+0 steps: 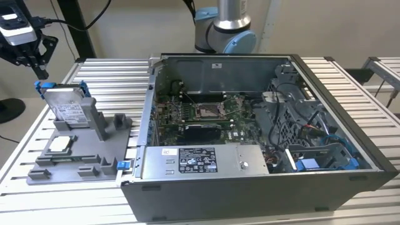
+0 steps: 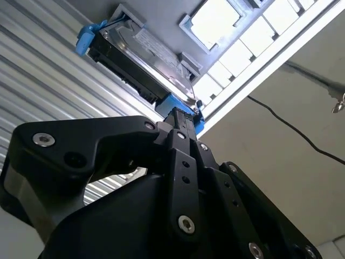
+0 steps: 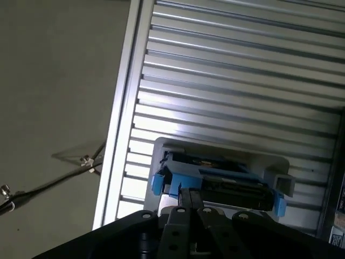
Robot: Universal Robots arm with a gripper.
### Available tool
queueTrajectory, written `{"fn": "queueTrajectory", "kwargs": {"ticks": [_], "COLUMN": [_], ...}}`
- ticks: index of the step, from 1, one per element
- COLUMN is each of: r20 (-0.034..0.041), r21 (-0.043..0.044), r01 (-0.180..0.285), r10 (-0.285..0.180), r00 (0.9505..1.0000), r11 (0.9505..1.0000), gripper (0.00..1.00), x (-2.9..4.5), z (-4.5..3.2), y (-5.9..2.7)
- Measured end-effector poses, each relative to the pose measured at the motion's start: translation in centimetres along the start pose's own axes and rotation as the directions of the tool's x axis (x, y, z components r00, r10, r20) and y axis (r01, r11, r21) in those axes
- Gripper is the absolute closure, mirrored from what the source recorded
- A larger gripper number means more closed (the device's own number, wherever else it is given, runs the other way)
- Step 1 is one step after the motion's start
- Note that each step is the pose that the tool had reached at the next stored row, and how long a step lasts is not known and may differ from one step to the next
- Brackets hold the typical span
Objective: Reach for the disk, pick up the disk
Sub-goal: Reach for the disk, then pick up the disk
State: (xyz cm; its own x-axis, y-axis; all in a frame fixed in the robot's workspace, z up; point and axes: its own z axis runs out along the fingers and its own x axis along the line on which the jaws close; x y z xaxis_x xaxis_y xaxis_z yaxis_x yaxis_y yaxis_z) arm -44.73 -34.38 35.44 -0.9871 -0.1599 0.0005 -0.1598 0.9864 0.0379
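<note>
The disk [image 1: 67,106] stands on edge in a grey holder [image 1: 84,161] at the exterior view's left, silver-grey with a white label and blue side rails. My gripper [image 1: 42,72] hangs above and a little to the left of its upper blue rail, apart from it, with the black fingers pressed together and nothing between them. In both wrist views the shut fingertips [image 2: 175,115] [image 3: 188,195] point at the disk's [image 2: 141,58] [image 3: 229,178] near blue rail.
A small white-topped square chip [image 1: 61,144] lies in the same holder, in front of the disk. An open computer case [image 1: 262,140] stands to the exterior view's right on the slatted metal table [image 1: 106,75]. The table edge and floor lie just left of the gripper.
</note>
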Motion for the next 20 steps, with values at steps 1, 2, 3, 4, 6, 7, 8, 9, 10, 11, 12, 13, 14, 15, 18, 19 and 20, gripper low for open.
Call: {"fn": "queueTrajectory", "kwargs": {"ticks": [1,2,3,4,6,7,8,9,10,11,12,13,14,15,18,19,20], "r20": [0.0000,0.0000,0.0000,0.0000,-0.0002,-0.0003,-0.0006,-0.0009,-0.0012,-0.0014,-0.0017,-0.0020,-0.0023,-0.0026,-0.0035,-0.0038,-0.0041], "r21": [0.0000,0.0000,0.0000,0.0000,0.0000,0.0000,0.0000,0.0000,0.0001,0.0001,0.0001,0.0001,0.0001,0.0001,0.0000,0.0000,0.0000], "r01": [0.000,0.000,0.000,0.001,0.006,0.010,0.016,0.022,0.029,0.036,0.043,0.051,0.059,0.067,0.092,0.099,0.107], "r10": [0.000,0.000,0.000,-0.001,-0.006,-0.010,-0.016,-0.022,-0.029,-0.036,-0.043,-0.051,-0.059,-0.067,-0.092,-0.099,-0.107], "r00": [1.0000,1.0000,1.0000,1.0000,1.0000,0.9999,0.9999,0.9998,0.9996,0.9994,0.9991,0.9987,0.9982,0.9977,0.9958,0.9950,0.9942], "r11": [1.0000,1.0000,1.0000,1.0000,1.0000,0.9999,0.9999,0.9998,0.9996,0.9994,0.9991,0.9987,0.9982,0.9977,0.9958,0.9950,0.9942], "gripper": [1.00,1.00,1.00,1.00,1.00,1.00,1.00,1.00,1.00,1.00,1.00,1.00,1.00,1.00,1.00,1.00,1.00], "x": [0.00,0.00,0.00,0.00,0.00,0.00,0.00,0.00,0.00,0.00,0.00,0.00,0.00,0.00,0.00,0.00,0.00], "z": [0.00,0.00,0.00,0.00,0.00,0.00,0.00,-0.01,-0.01,-0.01,-0.01,-0.02,-0.02,-0.02,-0.03,-0.04,-0.04], "y": [0.00,0.00,0.00,0.00,0.00,0.00,0.00,0.00,0.00,0.01,0.00,0.01,0.01,0.01,0.01,0.01,0.01]}}
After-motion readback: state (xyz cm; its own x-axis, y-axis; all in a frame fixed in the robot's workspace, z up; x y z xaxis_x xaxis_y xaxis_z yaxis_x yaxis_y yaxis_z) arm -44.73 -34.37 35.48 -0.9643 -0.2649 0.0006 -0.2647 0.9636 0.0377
